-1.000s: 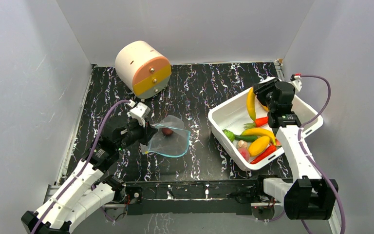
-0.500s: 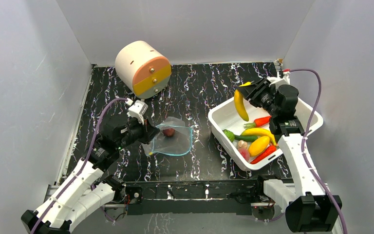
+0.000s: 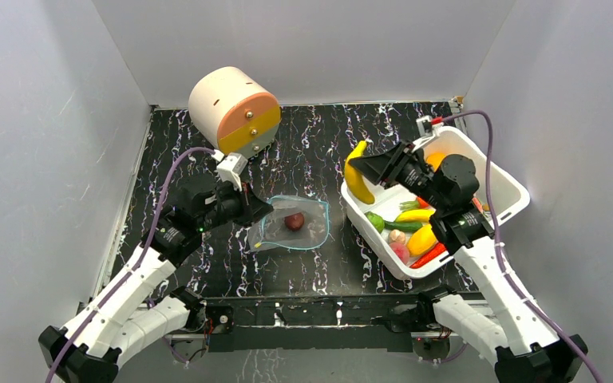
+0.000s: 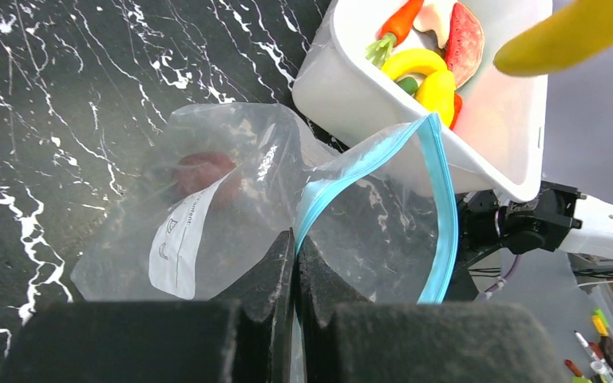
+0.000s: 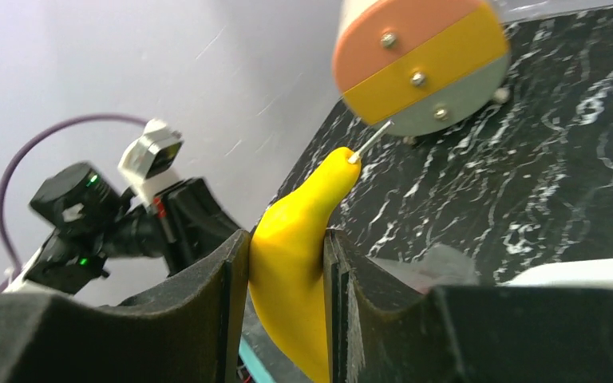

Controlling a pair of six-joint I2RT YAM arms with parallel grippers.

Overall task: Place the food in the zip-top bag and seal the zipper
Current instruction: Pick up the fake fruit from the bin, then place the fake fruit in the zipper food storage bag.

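Observation:
The clear zip-top bag (image 3: 294, 226) lies at mid-table with its teal zipper (image 4: 445, 199) edge lifted and the mouth open; a brown-red food piece (image 3: 294, 221) sits inside it. My left gripper (image 4: 295, 239) is shut on the bag's mouth edge, holding it up. A yellow banana (image 3: 357, 180) hangs in the air left of the white tub (image 3: 504, 182), with my right gripper (image 5: 286, 239) shut on it. More food lies in the tub: another banana (image 3: 415, 215), a green cucumber (image 3: 401, 227), an orange-yellow pepper (image 3: 421, 238), a red chili (image 3: 429, 255), a carrot (image 4: 395, 28).
A cream cylinder (image 3: 233, 112) with an orange, yellow and grey striped face lies at the back left. White walls close in on the black marbled table (image 3: 207, 263) on three sides. The tub stands at the right, close to the wall.
My right gripper has lifted the banana out of the tub and carried it left, toward the bag. The left gripper still holds up the bag's mouth, which is open about as before.

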